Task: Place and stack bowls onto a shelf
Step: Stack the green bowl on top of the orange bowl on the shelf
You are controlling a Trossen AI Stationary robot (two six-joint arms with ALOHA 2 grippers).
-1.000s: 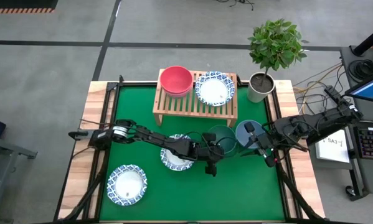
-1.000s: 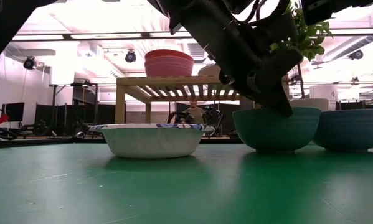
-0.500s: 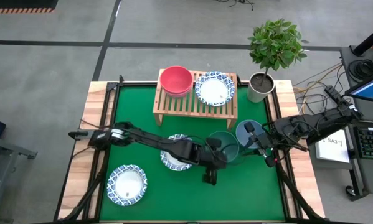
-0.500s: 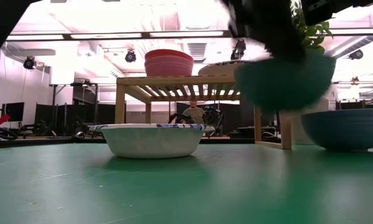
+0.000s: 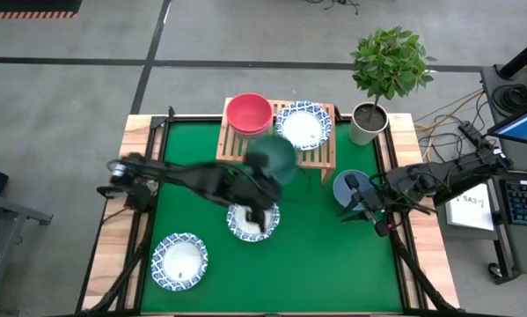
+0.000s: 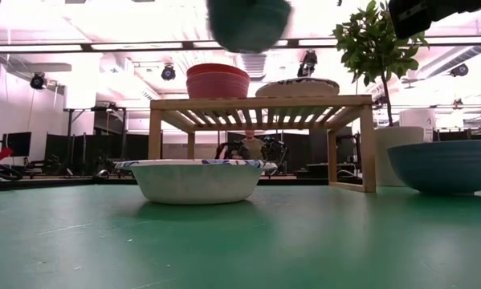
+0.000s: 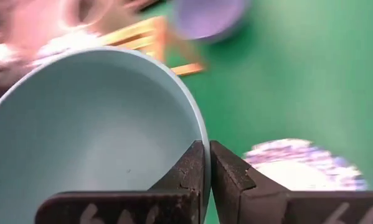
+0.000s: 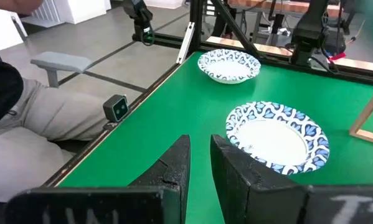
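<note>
— Starting from the counter's point(image 5: 245, 273) left side, what lies there?

— A patterned white bowl point(image 5: 179, 261) near the front left corner, and a second patterned bowl point(image 5: 253, 221) nearer the middle, partly under the left arm.

— And the left pincer point(image 7: 206, 163)?

— Its fingers are pinching the rim of the teal-green bowl point(image 5: 273, 159), one inside the wall and one outside. The bowl hangs in the air at the shelf's point(image 5: 237, 150) front edge, higher than its slatted top in the low view.

— What sits on the shelf?

— The red bowl point(image 5: 248, 113) stacked in the pink bowl point(image 6: 218, 85) at its left end, and a patterned white bowl point(image 5: 303, 125) to the right.

— Farther right?

— The blue bowl point(image 5: 349, 187) stands near the counter's right edge. The right pincer point(image 8: 200, 163) waits well above its front edge, fingers slightly apart and holding nothing.
</note>
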